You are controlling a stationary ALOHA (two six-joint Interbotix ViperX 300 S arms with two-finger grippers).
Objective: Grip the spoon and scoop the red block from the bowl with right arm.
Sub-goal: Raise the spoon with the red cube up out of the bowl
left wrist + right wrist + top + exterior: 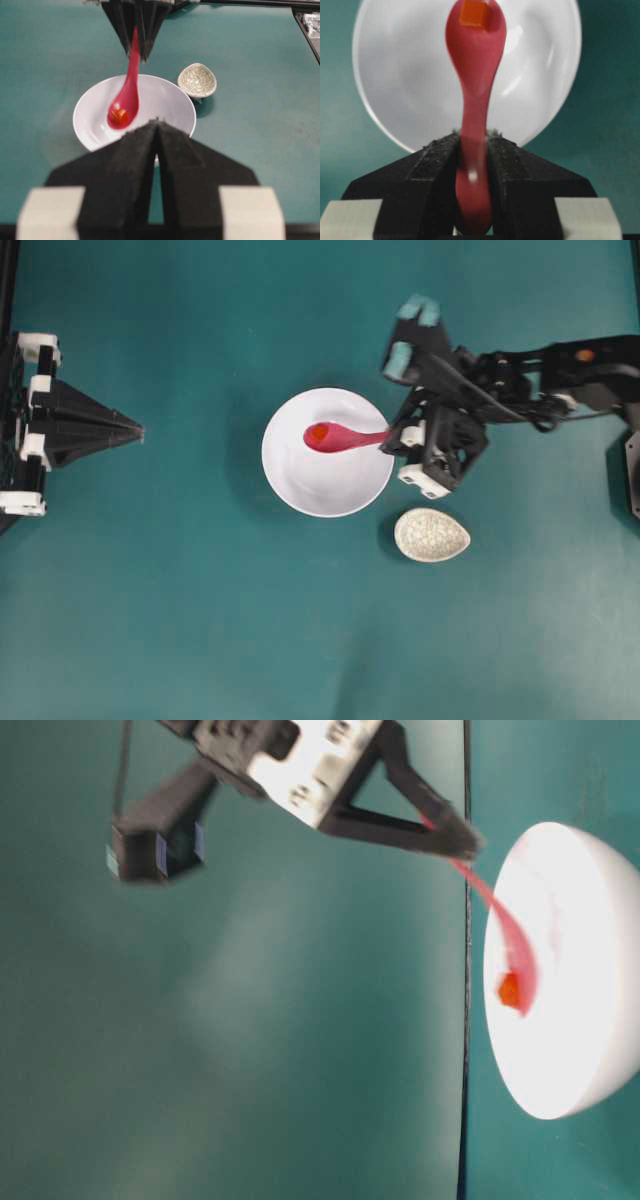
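As glossy spoon [474, 95] dips, cube [474, 13] sits inside.

The overhead view looked straight down on the teal surface [200, 620]. The table-level view sat low and close, turned sideways. Each wrist view looked out along its own tool from opposite sides. All four shared the white bowl [300, 490] near the surface's middle.

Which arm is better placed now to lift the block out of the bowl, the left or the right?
The right. Its gripper is shut on the spoon handle, and the red block sits in the scoop above the bowl. The left gripper is shut, holds nothing, and is far from the bowl.
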